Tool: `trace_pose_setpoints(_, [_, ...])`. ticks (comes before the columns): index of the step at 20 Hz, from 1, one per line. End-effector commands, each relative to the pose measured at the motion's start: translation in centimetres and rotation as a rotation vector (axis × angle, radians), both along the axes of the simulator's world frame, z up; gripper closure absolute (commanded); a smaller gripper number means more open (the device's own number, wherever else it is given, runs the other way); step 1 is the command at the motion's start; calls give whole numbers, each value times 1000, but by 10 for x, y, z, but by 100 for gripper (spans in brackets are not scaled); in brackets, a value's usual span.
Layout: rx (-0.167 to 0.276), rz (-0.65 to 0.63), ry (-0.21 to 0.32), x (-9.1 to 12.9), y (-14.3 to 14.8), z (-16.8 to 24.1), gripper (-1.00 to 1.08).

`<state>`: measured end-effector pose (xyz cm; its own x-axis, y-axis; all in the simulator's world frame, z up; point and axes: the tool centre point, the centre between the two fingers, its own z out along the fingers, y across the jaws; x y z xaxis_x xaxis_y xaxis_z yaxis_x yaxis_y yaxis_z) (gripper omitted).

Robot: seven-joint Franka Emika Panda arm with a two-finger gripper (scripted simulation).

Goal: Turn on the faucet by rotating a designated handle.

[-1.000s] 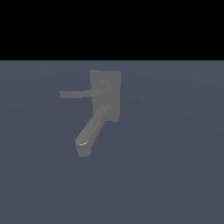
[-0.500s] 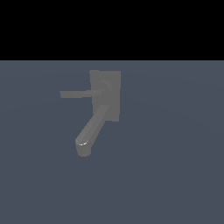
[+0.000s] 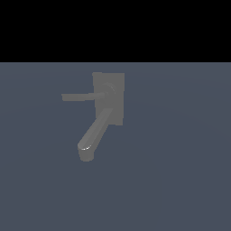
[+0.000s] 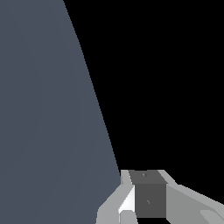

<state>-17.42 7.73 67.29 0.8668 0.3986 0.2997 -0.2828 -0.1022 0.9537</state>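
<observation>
Ext view, L to R: handle (image 3: 81, 96) is the thin flat bar poking out toward the ext view's left from the round hub (image 3: 107, 91) on the base plate (image 3: 118, 85). Faucet (image 3: 104, 113) sits roughly mid-scene on the grey-blue floor (image 3: 180, 171); thick spout (image 3: 95, 134) runs down-left from the plate, tip turned down, below the handle and well apart from its free end.

Step in hand, imo: approach, no contact yet. To do it well: go for the bar's outer end, not near the hub, for more lever arm and less force. Push square on the flat side and follow the arc round the hub. Keep clear of the spout, don't confuse the two.

Arm pose: arm not in ext view at all, so it's away from the faucet. Wrist view shows only gripper (image 4: 144, 205) body plus floor and black background, faucet not in it. Fingertips out of shot, so can't tell if jaws are spread or closed. Nothing visibly held.
</observation>
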Motion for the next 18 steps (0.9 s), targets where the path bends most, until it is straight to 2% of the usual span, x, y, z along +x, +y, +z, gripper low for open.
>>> trace_pose_setpoints(1, [-102, 16, 1, 10, 19, 2, 108])
trace_pose_setpoints(5, [-226, 36, 12, 23, 43, -1, 108])
trace_pose_setpoints(9, [-314, 52, 25, 34, 60, -5, 108])
trace_pose_setpoints(15, [-402, 73, 41, 45, 80, -12, 108])
trace_pose_setpoints(18, [-422, 75, 48, 49, 82, -15, 108])
